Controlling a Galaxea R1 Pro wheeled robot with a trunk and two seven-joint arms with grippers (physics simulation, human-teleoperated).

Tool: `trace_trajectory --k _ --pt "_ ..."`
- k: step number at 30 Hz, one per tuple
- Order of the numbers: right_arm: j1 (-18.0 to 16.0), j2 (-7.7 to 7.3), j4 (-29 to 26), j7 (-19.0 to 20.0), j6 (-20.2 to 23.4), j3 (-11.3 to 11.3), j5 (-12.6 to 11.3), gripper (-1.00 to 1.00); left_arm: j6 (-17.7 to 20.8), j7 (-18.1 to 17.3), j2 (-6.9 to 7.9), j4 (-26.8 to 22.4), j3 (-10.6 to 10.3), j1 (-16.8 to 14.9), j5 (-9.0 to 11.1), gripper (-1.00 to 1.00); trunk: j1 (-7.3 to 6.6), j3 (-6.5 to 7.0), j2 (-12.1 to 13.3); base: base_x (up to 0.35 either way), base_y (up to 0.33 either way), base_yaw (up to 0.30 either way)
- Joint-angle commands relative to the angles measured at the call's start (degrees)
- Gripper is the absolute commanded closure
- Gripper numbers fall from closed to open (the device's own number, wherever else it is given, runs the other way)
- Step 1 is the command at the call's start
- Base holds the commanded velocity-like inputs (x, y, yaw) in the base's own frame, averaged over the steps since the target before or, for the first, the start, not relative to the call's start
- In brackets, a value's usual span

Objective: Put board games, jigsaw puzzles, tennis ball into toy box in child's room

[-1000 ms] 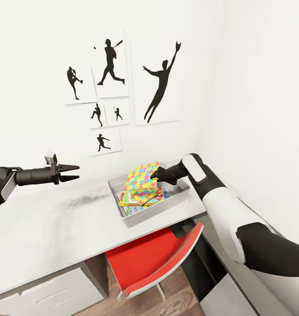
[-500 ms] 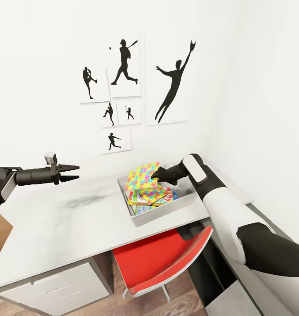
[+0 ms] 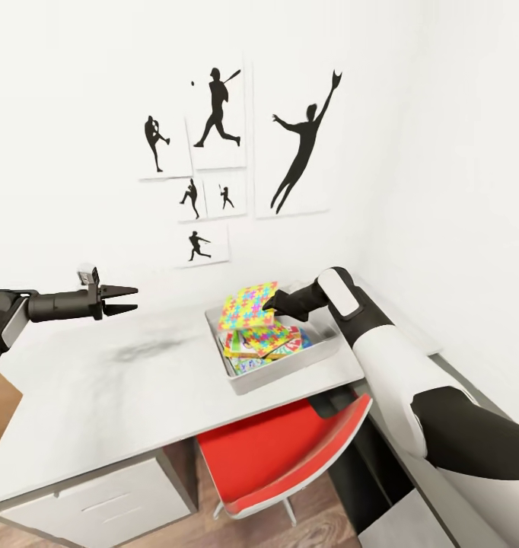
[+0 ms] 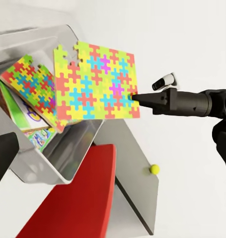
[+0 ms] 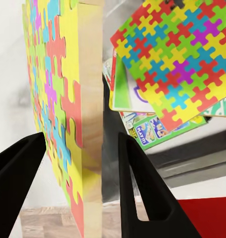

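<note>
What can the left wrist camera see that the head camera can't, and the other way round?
Left wrist camera's extra: a small yellow-green ball lying on the dark lower desk. Head camera's extra: the baseball pictures, the white drawers and the open left gripper. Both: the right gripper holding a jigsaw puzzle above the toy box, and the red chair.

Your left gripper [image 3: 127, 299] points toward 3 o'clock, arm level, jaws parted, empty. Your right gripper [image 3: 269, 305] reaches toward 10 o'clock, fingers straddling a puzzle [image 3: 247, 305] edge.
</note>
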Motion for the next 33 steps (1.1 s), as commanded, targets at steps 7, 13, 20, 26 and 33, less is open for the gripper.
trace_trajectory --k 7,13,20,26,33 --pt "0.0 -0.03 0.0 -0.6 0.2 0.2 -0.6 1.0 0.6 -0.3 0.08 0.0 -0.3 -0.1 0.2 -1.0 0.05 -0.12 -0.1 0.191 -0.036 0.0" --pt "0.0 -0.41 -0.1 0.9 0.4 0.1 -0.8 1.0 0.6 -0.3 0.08 0.0 -0.3 -0.1 0.2 -1.0 0.05 -0.12 -0.1 0.134 -0.14 0.0" --pt "0.0 -3.33 0.2 5.7 0.6 0.3 -1.2 1.0 0.6 -0.3 0.08 0.0 -0.3 -0.1 0.2 -1.0 0.05 -0.12 -0.1 0.013 -0.124 0.0" --pt "-0.1 -4.96 0.4 9.8 0.6 1.0 -0.8 1.0 0.5 -0.3 0.08 0.0 -0.3 -0.1 0.2 -1.0 0.05 -0.12 -0.1 0.001 -0.02 0.0" --pt "-0.4 -5.19 3.1 10.5 0.6 5.9 -0.8 1.0 0.6 -0.3 0.08 0.0 -0.3 -0.1 0.2 -1.0 0.05 -0.12 -0.1 0.0 -0.001 0.0"
